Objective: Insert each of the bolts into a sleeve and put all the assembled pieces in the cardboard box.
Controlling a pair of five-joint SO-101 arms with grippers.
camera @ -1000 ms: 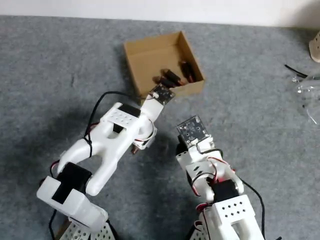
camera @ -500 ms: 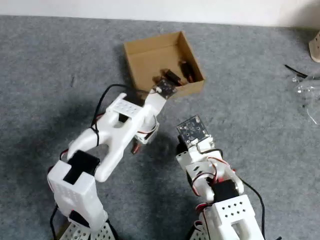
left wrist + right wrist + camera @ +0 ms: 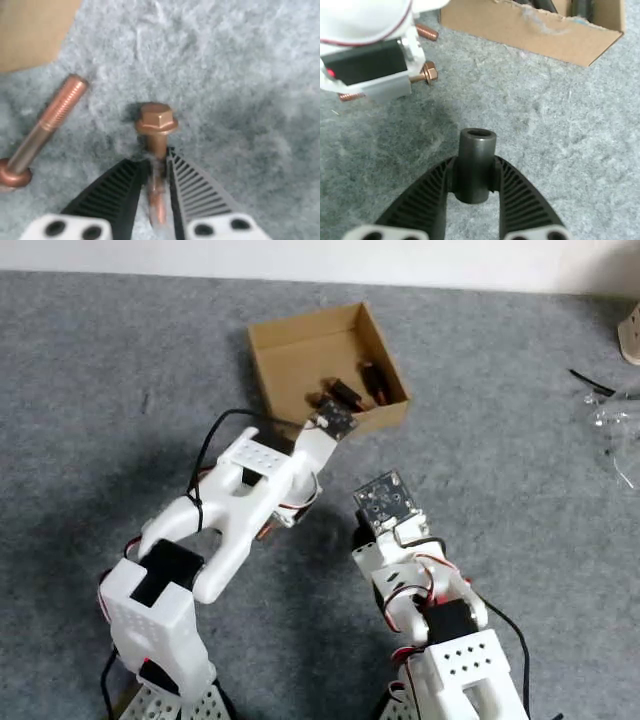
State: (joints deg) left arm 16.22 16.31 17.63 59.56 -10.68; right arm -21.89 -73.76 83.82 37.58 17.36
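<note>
My left gripper (image 3: 157,157) is shut on the shank of a copper bolt (image 3: 156,120), hex head pointing away from the fingers, low over the grey carpet. A second copper bolt (image 3: 42,130) lies on the carpet beside it, near the corner of the cardboard box (image 3: 30,30). My right gripper (image 3: 475,162) is shut on a black sleeve (image 3: 476,147), open end facing outward. Past the sleeve, the left arm's held bolt (image 3: 429,73) shows. In the high view the box (image 3: 290,350) holds dark assembled pieces (image 3: 350,392), with both arms just in front of it.
The box wall (image 3: 535,25) stands a short way beyond the sleeve. The left arm's white body (image 3: 240,500) hangs over the carpet between the box and its base. Clear plastic and black wires (image 3: 610,410) lie at the far right edge.
The left arm has shifted a little toward the box, its elbow swinging inward and upward. The right arm has kept still with the sleeve.
</note>
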